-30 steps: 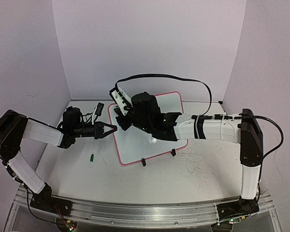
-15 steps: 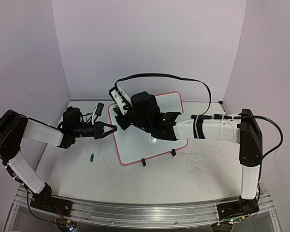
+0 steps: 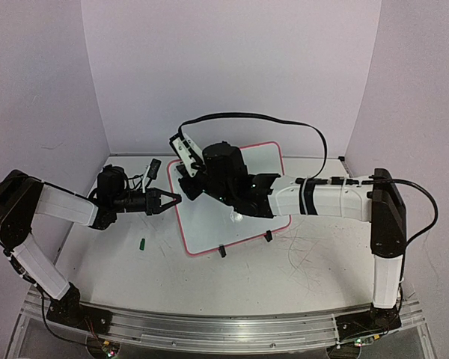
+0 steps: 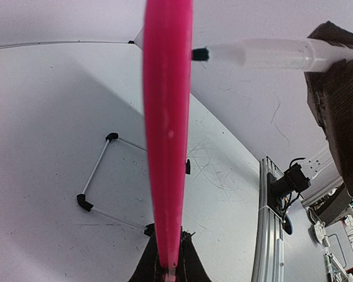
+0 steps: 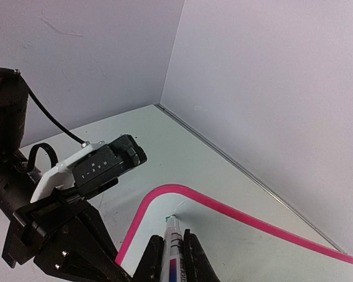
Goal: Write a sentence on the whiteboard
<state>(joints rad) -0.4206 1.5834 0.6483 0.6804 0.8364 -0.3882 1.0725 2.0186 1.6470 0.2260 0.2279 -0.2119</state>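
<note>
The whiteboard [image 3: 217, 228], white with a pink rim, stands tilted at mid-table. My left gripper [image 3: 172, 199] is shut on its left rim; in the left wrist view the pink rim [image 4: 167, 117] runs straight up from the gripper [image 4: 167, 261]. My right gripper [image 3: 188, 188] hovers over the board's upper left corner, shut on a marker [image 5: 172, 252]. The marker's green tip [image 5: 169, 219] touches the whiteboard [image 5: 235, 247] just inside the rounded corner. The same marker [image 4: 253, 54] shows in the left wrist view. The sentence is not yet written.
A small green cap [image 3: 143, 242] lies on the table left of the board. Faint grey scribbles [image 3: 307, 250] mark the tabletop at right. The board's wire feet [image 4: 100, 170] rest behind it. Walls close in at the back and sides.
</note>
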